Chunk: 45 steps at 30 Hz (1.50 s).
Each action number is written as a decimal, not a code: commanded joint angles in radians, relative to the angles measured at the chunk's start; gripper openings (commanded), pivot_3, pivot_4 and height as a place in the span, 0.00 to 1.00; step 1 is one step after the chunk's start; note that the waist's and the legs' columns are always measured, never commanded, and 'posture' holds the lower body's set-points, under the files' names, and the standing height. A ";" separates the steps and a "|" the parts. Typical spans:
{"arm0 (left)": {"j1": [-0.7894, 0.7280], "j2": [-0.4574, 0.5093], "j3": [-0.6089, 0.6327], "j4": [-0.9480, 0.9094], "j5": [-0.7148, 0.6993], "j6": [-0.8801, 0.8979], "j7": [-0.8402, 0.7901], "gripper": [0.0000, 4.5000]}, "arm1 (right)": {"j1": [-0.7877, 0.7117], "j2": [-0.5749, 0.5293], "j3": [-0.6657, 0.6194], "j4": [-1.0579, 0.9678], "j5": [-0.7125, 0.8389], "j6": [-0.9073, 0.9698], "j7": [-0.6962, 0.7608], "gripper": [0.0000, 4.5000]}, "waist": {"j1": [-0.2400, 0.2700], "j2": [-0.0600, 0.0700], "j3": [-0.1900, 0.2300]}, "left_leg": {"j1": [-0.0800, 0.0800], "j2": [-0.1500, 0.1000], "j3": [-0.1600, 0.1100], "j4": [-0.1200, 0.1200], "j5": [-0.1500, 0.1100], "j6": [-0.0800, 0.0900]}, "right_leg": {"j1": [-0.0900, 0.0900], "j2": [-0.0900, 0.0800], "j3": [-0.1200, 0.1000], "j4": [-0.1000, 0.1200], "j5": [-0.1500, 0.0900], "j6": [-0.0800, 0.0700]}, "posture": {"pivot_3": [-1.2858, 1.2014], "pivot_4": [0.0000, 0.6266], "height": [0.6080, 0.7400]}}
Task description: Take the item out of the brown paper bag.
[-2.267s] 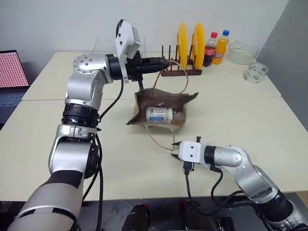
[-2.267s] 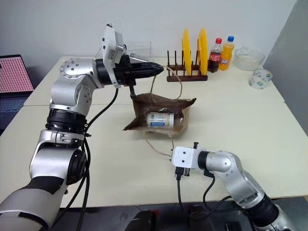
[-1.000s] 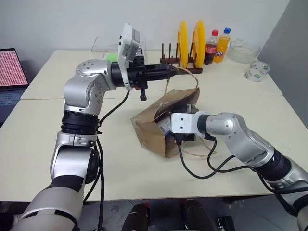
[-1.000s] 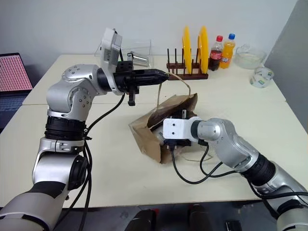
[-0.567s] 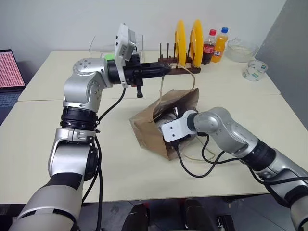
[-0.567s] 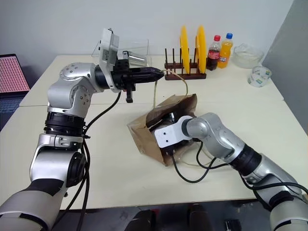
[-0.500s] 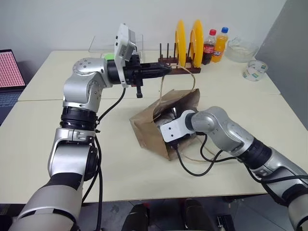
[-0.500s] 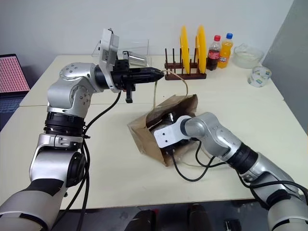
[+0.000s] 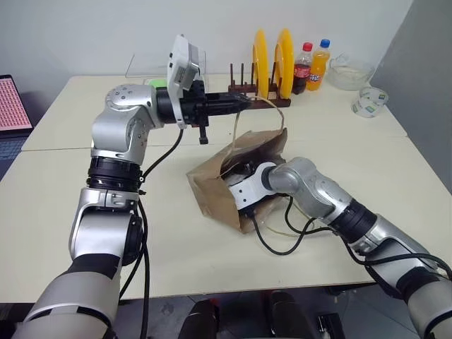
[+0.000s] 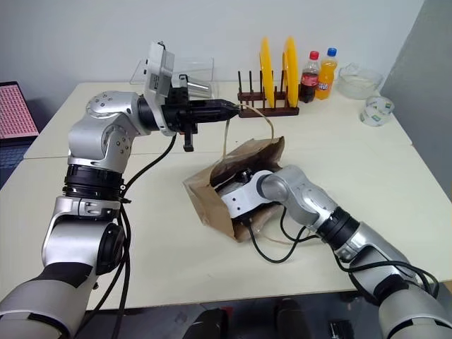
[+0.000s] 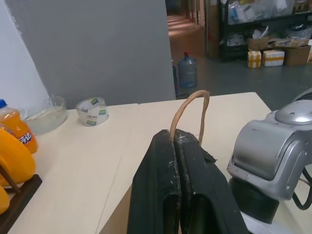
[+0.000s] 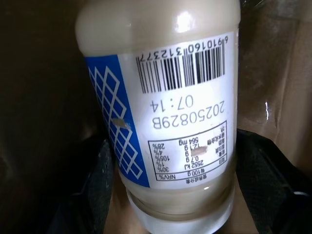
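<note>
While a handle (image 11: 192, 109) of the brown paper bag (image 9: 212, 191) is pinched level in the left gripper (image 9: 244, 102), the right gripper (image 12: 175, 187) is reached inside, fingers spread either side of the item (image 12: 163, 107).

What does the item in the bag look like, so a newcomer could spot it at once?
Mid-table stands the crumpled brown paper bag, mouth held up by a loop handle pinched in the shut left gripper. Inside, flanked by the right gripper's fingers, lies the item: a small cream-white bottle. Its white label with a blue lattice panel and a barcode sets it apart from the cola and orange soda bottles at the table's far edge.
</note>
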State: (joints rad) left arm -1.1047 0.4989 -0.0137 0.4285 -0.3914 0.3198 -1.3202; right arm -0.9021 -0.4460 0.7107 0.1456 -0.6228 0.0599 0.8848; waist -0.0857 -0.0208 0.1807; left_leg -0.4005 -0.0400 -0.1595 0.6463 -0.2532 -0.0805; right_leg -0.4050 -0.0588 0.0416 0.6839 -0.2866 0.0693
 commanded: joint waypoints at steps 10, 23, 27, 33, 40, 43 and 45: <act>-0.021 0.007 0.004 0.054 0.056 -0.102 0.008 0.00 | 0.073 -0.038 -0.239 -0.334 0.190 0.194 0.161 0.70 | 0.002 0.000 0.000 | 0.000 0.000 0.000 0.000 0.000 0.000 | 0.000 0.000 0.000 0.000 0.000 0.000 | 0.52 0.24 1.00; -0.022 -0.006 0.000 0.104 0.090 -0.154 0.022 0.00 | 0.096 -0.038 -0.501 -0.590 0.595 0.490 0.252 0.70 | 0.002 0.000 0.000 | 0.000 0.000 -0.001 0.000 0.000 0.000 | 0.000 0.000 0.000 0.000 0.000 0.000 | 0.52 0.24 1.00; -0.037 -0.016 -0.002 0.132 0.101 -0.170 0.027 0.00 | 0.075 0.004 -0.611 -0.627 0.771 0.637 0.223 0.70 | 0.002 0.000 0.000 | 0.000 0.000 0.000 0.000 0.000 0.001 | 0.000 0.000 0.000 0.001 0.000 0.000 | 0.52 0.24 1.00; -0.052 -0.031 -0.002 0.160 0.110 -0.189 0.027 0.00 | 0.017 0.082 -0.809 -0.668 1.007 0.843 0.080 0.70 | 0.003 0.000 0.000 | 0.000 0.000 -0.001 0.000 0.000 0.001 | 0.000 0.000 0.000 0.002 0.000 0.000 | 0.52 0.24 1.00; -0.064 -0.045 0.001 0.177 0.114 -0.205 0.031 0.00 | -0.054 0.137 -1.067 -0.663 1.200 0.949 -0.187 0.70 | 0.003 0.000 0.000 | 0.000 -0.001 0.000 0.000 -0.001 0.001 | -0.001 -0.001 0.000 0.004 0.000 0.000 | 0.52 0.24 1.00; -0.075 -0.047 0.006 0.184 0.114 -0.207 0.031 0.00 | -0.015 -0.008 -1.112 -0.622 1.137 0.879 -0.214 0.70 | 0.004 0.000 0.000 | 0.000 -0.001 0.000 0.000 -0.001 0.002 | -0.002 -0.001 0.001 0.006 0.000 0.000 | 0.52 0.24 1.00; -0.085 -0.046 0.010 0.190 0.113 -0.208 0.031 0.00 | 0.077 -0.163 -1.112 -0.581 1.048 0.797 -0.193 0.70 | 0.014 0.000 0.000 | 0.000 -0.001 0.000 0.000 -0.002 0.004 | -0.001 -0.001 0.000 0.005 0.000 0.000 | 0.52 0.24 1.00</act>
State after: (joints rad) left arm -1.1591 0.4391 -0.0250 0.6317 -0.2708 0.1252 -1.2958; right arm -0.8679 -0.5423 -0.3513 -0.4576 0.4948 0.9285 0.6931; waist -0.0715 -0.0210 0.1806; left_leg -0.4009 -0.0420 -0.1593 0.6465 -0.2554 -0.0762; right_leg -0.4052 -0.0604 0.0415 0.6875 -0.2867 0.0693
